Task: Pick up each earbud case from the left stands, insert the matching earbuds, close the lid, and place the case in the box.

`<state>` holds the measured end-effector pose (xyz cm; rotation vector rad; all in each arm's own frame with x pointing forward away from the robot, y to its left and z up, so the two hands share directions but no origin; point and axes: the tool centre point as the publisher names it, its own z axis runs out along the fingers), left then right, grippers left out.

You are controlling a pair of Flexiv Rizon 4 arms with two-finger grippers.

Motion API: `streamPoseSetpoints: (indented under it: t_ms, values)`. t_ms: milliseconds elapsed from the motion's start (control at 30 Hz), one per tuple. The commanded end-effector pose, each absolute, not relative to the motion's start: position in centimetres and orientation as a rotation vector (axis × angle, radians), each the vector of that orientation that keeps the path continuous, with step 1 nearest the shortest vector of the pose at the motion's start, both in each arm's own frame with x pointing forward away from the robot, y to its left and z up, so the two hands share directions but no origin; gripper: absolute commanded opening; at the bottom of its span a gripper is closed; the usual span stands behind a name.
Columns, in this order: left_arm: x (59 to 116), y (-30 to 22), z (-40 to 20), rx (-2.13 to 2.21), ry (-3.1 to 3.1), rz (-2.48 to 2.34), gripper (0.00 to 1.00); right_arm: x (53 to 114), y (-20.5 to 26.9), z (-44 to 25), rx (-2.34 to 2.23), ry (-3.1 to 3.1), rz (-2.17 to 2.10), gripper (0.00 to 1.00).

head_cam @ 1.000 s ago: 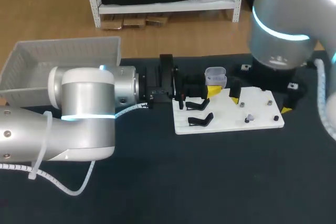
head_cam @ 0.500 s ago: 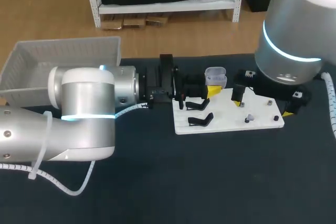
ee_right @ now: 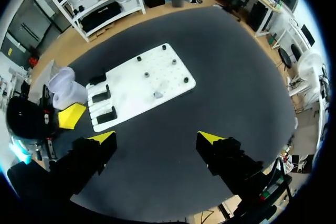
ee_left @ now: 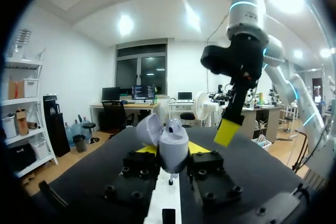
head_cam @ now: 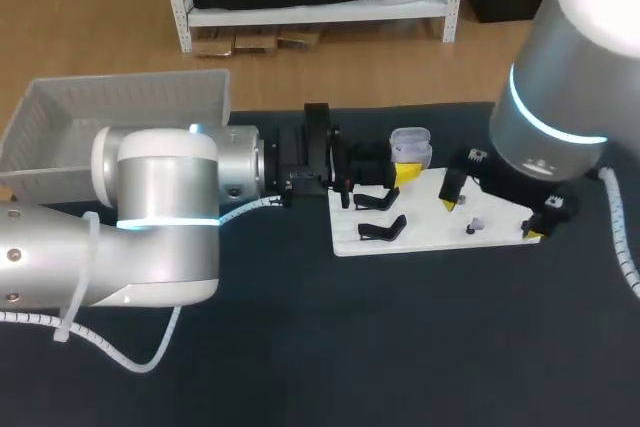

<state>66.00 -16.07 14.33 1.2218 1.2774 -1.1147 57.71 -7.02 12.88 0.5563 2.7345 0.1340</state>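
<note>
A lavender earbud case (head_cam: 410, 143) with its lid up is held just past the white board's (head_cam: 430, 232) back left corner, and my left gripper (head_cam: 407, 165) is shut on it. From the left wrist, the case (ee_left: 172, 145) sits between the yellow fingertips (ee_left: 198, 147), and a white earbud (ee_left: 175, 125) shows in its top. Over the board's right half hangs my right gripper (head_cam: 492, 215), open wide and empty. Beneath it a small white earbud (head_cam: 477, 221) stands on the board. Looking down from the right gripper (ee_right: 156, 137), I see the board (ee_right: 131, 80), the earbud (ee_right: 157, 95) and the case (ee_right: 65, 90).
Black stands (head_cam: 378, 230) sit on the board's left side, with several small pegs (head_cam: 526, 225) on its right. A white basket (head_cam: 110, 112) stands at the table's back left. Dark table surface lies in front of the board.
My right arm has swung forward and down, bringing its open gripper over the board's right half. The left arm and the case have stayed still.
</note>
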Motion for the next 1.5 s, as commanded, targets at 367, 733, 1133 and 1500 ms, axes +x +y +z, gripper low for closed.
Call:
streamPoseSetpoints:
  t_ms: [367,733,1133,1500]
  values:
    - [65.8,-16.1,14.2,1.212,1.272,-1.107,0.0,60.9,-6.9,4.6,0.475,2.698,0.147,1.0]
    - [65.8,-16.1,14.2,1.212,1.272,-1.107,0.0,62.6,-7.7,2.4,0.433,2.71,0.199,0.72]
    - [65.8,-16.1,14.2,1.212,1.272,-1.107,0.0,64.6,-8.0,2.5,0.436,2.721,0.233,0.55]
    - [65.8,-16.1,14.2,1.212,1.272,-1.107,0.0,65.4,-8.1,2.3,0.425,2.724,0.218,0.48]
